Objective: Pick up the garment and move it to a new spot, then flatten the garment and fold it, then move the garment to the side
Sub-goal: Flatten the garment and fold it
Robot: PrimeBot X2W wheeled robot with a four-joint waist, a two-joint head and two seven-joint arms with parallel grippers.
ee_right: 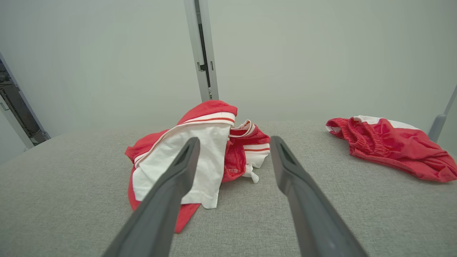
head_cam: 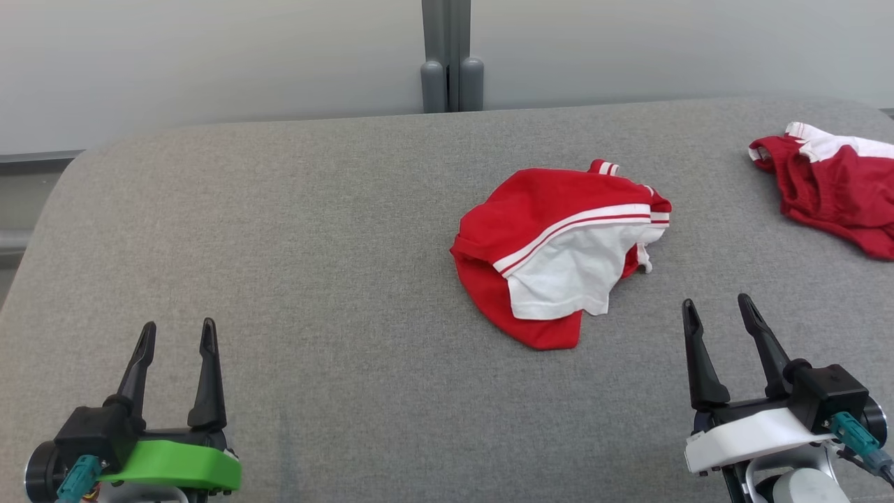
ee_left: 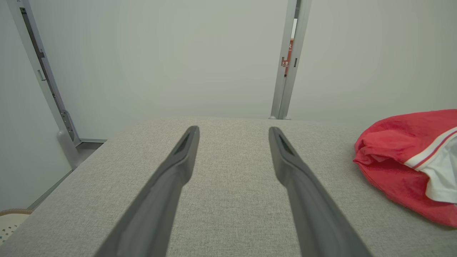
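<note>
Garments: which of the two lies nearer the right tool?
The middle garment, showing a broad white panel, just ahead of the right tool; the other garment lies farther right.

Bare grey counter (head_cam: 279,244) open across left and near side, crumpled red-and-white garment (head_cam: 559,251) lying right of centre, second red garment (head_cam: 831,192) at far right, open gap between them, grey post (head_cam: 452,70) behind far edge
</note>
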